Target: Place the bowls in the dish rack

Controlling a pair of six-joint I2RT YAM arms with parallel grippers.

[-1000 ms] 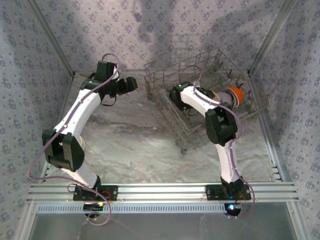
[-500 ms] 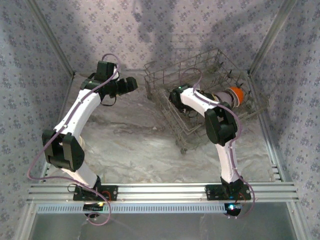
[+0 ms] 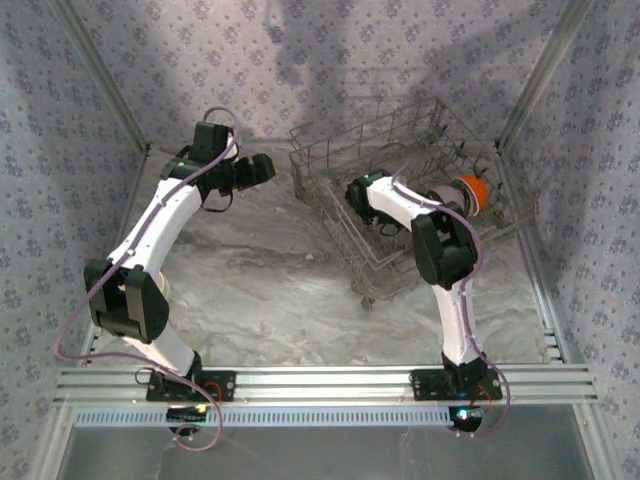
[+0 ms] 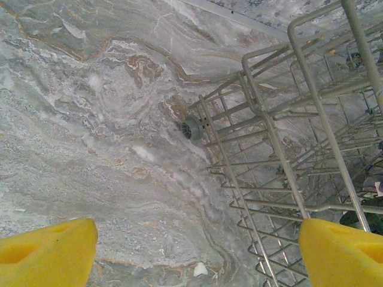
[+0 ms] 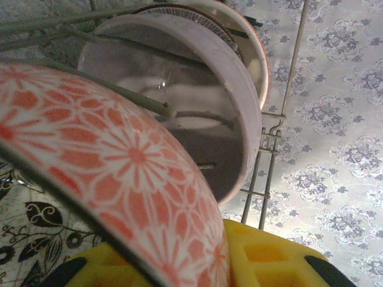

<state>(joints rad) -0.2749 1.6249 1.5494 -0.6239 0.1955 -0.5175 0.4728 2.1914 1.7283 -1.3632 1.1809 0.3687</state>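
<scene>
One marbled grey worktop (image 3: 270,290) carries everything, and the dish rack (image 3: 345,245) sits skewed at its far right, close to the patterned back wall. The left arm bends up the far left side, with the left gripper (image 3: 262,168) hanging just left of the rack. In the left wrist view its yellow pads (image 4: 45,248) stand wide apart with nothing between them, above bare worktop and the rack's corner, where a small grey wheel (image 4: 191,127) shows. The right arm reaches over the rack's near wall, and the right gripper (image 3: 352,192) is down among the wires. Inside the rack an orange bowl (image 3: 473,190) lies on its side at the right end. From the right wrist, a pink flowered bowl (image 5: 108,161) stands on edge right against the yellow pad (image 5: 263,257). Just behind it leans a lavender-grey bowl (image 5: 227,113), then a cream bowl (image 5: 258,57) with dark stripes inside. I cannot tell whether the right gripper grips the pink bowl or has let go.
</scene>
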